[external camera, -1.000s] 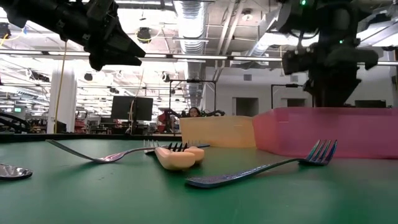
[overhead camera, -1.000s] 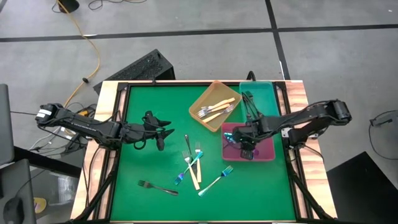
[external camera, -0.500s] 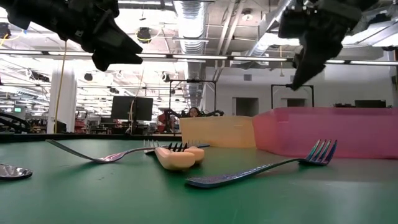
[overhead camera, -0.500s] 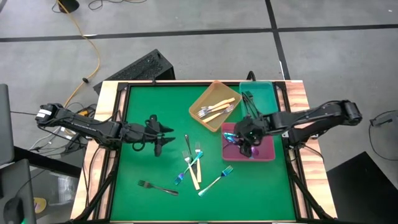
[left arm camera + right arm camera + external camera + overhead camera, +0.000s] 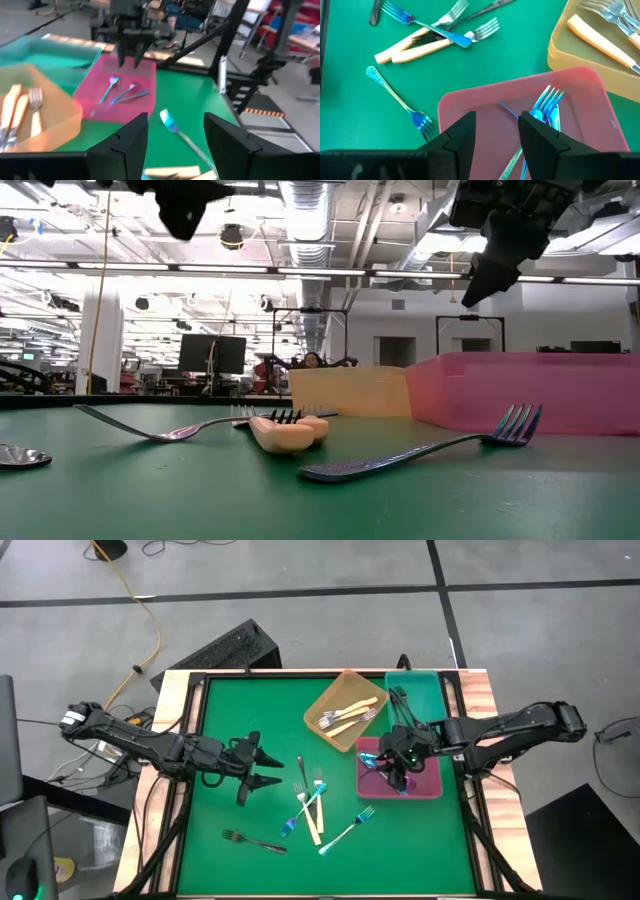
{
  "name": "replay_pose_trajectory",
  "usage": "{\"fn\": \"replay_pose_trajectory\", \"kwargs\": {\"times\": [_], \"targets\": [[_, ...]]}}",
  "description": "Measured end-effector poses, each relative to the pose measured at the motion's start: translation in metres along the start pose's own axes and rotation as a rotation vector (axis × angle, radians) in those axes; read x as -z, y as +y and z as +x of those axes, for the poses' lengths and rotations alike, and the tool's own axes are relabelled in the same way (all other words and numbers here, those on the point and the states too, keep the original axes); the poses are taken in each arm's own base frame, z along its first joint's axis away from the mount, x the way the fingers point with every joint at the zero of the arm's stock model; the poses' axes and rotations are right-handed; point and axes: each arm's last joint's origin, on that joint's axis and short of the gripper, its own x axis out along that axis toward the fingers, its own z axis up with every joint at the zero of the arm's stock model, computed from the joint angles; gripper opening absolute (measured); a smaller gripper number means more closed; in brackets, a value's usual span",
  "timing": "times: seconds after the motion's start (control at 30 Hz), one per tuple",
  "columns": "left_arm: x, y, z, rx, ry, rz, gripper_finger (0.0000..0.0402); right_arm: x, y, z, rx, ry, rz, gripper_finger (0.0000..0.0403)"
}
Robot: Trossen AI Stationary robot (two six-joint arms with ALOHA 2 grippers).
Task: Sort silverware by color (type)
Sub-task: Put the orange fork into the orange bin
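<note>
Loose forks lie flat on the green table: a crossed heap of cream-handled and blue forks (image 5: 308,804), a single blue fork (image 5: 348,830) and a dark fork (image 5: 252,840). The orange tray (image 5: 330,730) holds cream forks, the teal tray (image 5: 428,690) dark ones, and the pink tray (image 5: 428,785) blue forks (image 5: 546,107). My left gripper (image 5: 264,772) hangs open above the table, left of the heap, pointing at it. My right gripper (image 5: 400,776) is open above the pink tray with nothing between its fingers (image 5: 461,134).
The three trays crowd the far right part of the table. A black raised rim (image 5: 196,740) and wooden rails frame the green mat. Bare mat lies along the left and near sides (image 5: 230,870).
My right gripper has risen out of the pink tray and tipped less steeply downward; the blue forks stay in the tray. My left gripper has risen, tipped up toward level, and drifted a little toward the near edge and the heap. No fork on the table has moved.
</note>
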Motion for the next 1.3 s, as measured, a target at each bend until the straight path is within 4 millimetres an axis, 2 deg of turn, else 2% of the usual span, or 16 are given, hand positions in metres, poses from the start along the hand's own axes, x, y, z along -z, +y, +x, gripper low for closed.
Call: {"fn": "replay_pose_trajectory", "kwargs": {"times": [0.2,0.33,0.5,0.6,0.73,0.9,1.07,1.17,1.3], "targets": [[-0.008,-0.014,-0.003,0.06,-0.022,0.062,0.0176,-0.003,0.01,0.0,-0.044,-0.05,-0.026,0.0171],[-0.005,-0.02,-0.004,0.059,-0.009,0.119,0.0176,-0.003,0.02,-0.001,-0.083,-0.076,-0.055,0.0171],[0.004,-0.026,0.008,0.057,0.031,0.153,0.0176,0.001,0.029,-0.002,-0.114,-0.074,-0.086,0.0171],[0.008,-0.03,0.024,0.076,0.11,0.131,0.0176,0.001,0.032,-0.003,-0.125,-0.082,-0.094,0.0171],[0.003,-0.04,0.052,0.072,0.258,0.173,0.0176,-0.001,0.034,-0.003,-0.136,-0.103,-0.094,0.0171],[-0.007,-0.051,0.09,0.056,0.473,0.372,0.0176,-0.001,0.034,-0.003,-0.14,-0.107,-0.071,0.0171],[-0.014,-0.062,0.125,0.186,0.492,0.583,0.0176,-0.001,0.034,-0.003,-0.141,-0.106,-0.058,0.0171],[-0.016,-0.056,0.142,0.277,0.499,0.594,0.0176,-0.001,0.034,-0.003,-0.141,-0.106,-0.058,0.0171],[-0.008,-0.034,0.156,0.3,0.549,0.569,0.0176,-0.002,0.034,-0.003,-0.141,-0.107,-0.058,0.0171]]}}
